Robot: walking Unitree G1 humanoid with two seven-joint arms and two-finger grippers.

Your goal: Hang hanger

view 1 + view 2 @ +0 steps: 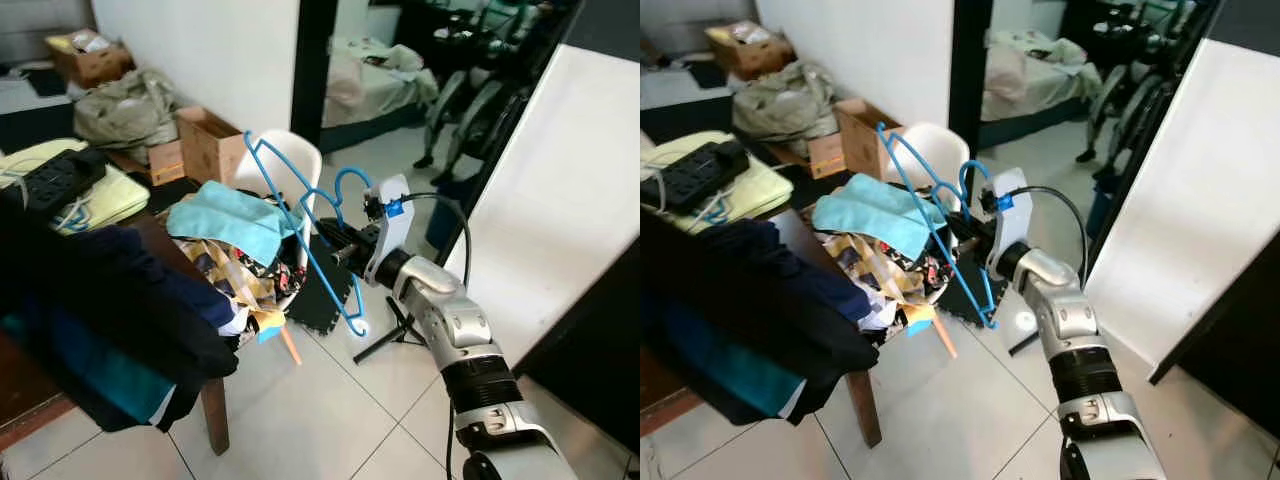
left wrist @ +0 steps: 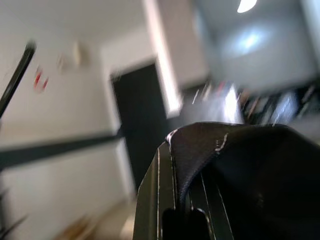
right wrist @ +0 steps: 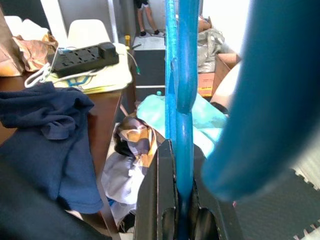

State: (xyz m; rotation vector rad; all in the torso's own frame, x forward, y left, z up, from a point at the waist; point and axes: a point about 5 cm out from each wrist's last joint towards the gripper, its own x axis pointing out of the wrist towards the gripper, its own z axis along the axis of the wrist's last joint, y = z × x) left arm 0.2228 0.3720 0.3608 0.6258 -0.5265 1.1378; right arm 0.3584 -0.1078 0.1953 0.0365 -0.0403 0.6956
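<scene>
1. Clearly the right gripper has the hanger: in the right wrist view the blue bar runs straight down between the two black fingers, which are clamped on it.
2. Held so, the hanger is in the air off the table's right edge, in front of the white chair and above the heap of clothes on it; it seems clear of both, though I cannot tell whether its far arm brushes the teal cloth.
3. Its long axis lies aslant: one corner is high and toward the wall, the other low and near the floor tiles, with the hook curling up just beside the gripper.
4. So the hook sits on the robot's side of the frame, next to the jaws, and the triangle fans out away from them toward the chair.
5. My judgement: to hang it, the right arm must turn the hook toward a rail or rod, and no such rail is to be made out in front of the robot.
6. As for the left gripper, its wrist view is blurred and dark, looking at a wall and a doorway; whether its jaws are open I cannot tell.
</scene>
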